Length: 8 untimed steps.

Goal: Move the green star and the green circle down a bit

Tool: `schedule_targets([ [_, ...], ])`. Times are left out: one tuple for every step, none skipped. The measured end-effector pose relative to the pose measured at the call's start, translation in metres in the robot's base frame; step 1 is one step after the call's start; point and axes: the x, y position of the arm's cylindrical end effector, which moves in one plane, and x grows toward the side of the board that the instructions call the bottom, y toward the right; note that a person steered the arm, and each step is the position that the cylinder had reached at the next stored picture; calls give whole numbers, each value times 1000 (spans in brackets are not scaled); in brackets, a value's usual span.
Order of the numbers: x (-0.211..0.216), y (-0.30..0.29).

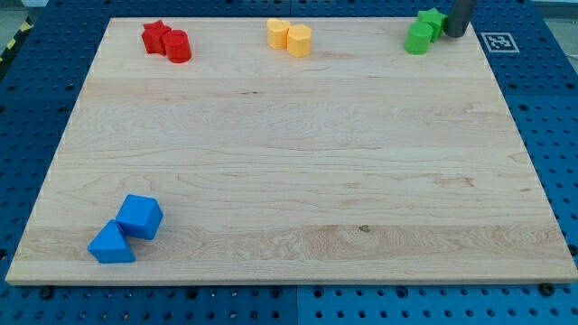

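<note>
The green circle and the green star sit touching each other at the top right corner of the wooden board, the star above and right of the circle. My tip comes down from the view's top edge, right next to the green star on its right side. Whether it touches the star cannot be told.
A red star and a red cylinder sit at the top left. Two yellow blocks sit at the top middle. A blue cube and a blue triangle sit at the bottom left. A marker tag lies off the board's top right.
</note>
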Motion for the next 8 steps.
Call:
schedule_targets([
  [-8,12],
  [-26,28],
  [-32,20],
  [-39,1],
  [-40,-2],
  [-39,-14],
  [-24,-27],
  [7,-28],
])
